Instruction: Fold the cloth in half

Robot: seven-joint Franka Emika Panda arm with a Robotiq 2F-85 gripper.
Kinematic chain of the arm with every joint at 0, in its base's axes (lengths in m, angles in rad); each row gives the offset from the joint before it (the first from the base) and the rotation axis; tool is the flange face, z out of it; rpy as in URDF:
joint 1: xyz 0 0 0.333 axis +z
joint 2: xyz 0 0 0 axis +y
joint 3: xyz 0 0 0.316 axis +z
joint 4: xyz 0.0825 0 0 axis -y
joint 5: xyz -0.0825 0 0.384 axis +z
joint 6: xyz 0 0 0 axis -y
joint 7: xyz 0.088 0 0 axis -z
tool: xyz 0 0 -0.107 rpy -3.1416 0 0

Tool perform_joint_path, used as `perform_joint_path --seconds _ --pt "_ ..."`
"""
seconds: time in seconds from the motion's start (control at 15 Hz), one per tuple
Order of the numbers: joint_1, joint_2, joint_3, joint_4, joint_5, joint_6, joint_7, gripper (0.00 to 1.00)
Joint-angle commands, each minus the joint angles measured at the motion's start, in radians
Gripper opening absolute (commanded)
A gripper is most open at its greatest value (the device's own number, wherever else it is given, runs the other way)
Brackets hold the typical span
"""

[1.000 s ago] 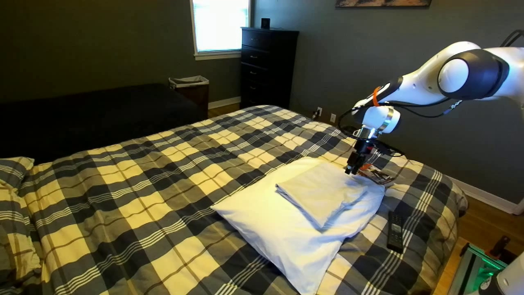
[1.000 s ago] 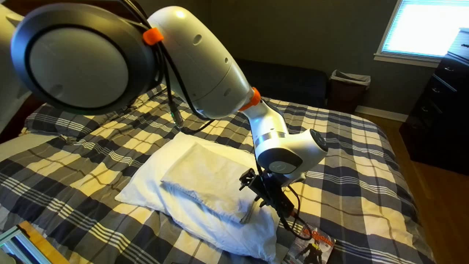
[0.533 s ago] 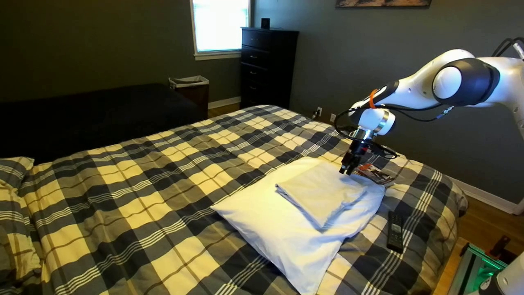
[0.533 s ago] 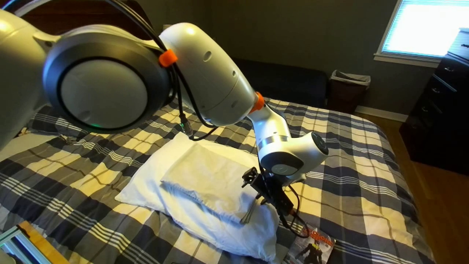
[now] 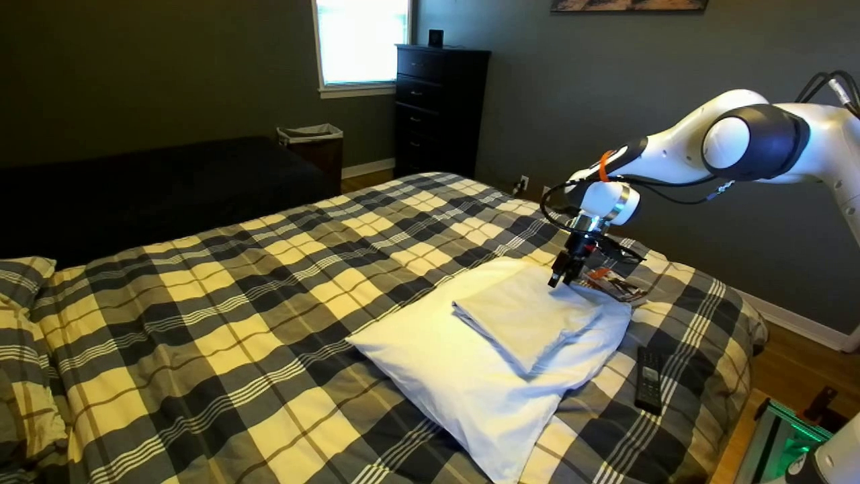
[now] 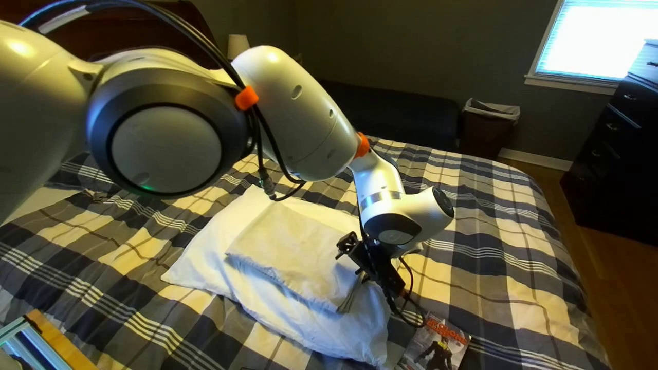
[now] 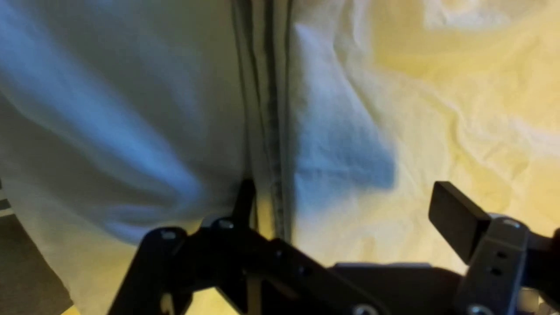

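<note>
The cloth lies on the pillow, and the gripper stands wide, holding nothing, its jaws astride the cloth's layered edge, presumably so that closing can pinch it for folding

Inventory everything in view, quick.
bedcover: 1, navy-cream, centre
pillow: 1, white, on bedcover
cloth: 1, whitish, on pillow
plaid pillows: count unclear, navy-cream, bedcover's end
remote control: 1, black, on bedcover
magazine: 1, multicoloured, on bedcover
window: 1, white, background
dresser: 1, black, background
hamper: 1, brown, background
low furniture: 1, black, background
picture: 1, brown, wall
outlets: 2, white, wall
metal frame: 1, grey, foreground
arm: 1, mostly white, over bedcover
tool: 1, black, at cloth edge
</note>
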Motion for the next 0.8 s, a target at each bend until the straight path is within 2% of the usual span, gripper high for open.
perform_joint_path --seconds 0.0,0.07,0.13,0.33,0.73 --pt "-0.021 0.035 0.021 0.047 0.009 -0.052 0.021 0.89" --pt "-0.021 0.035 0.021 0.045 0.009 -0.052 0.023 0.74" --pt "-0.021 0.034 0.020 0.045 0.008 -0.053 0.025 0.70" --pt "-0.018 0.022 0.013 0.035 0.002 -0.047 0.036 0.44" --pt "-0.008 -0.021 0.010 -0.011 -0.007 -0.035 0.049 0.01"
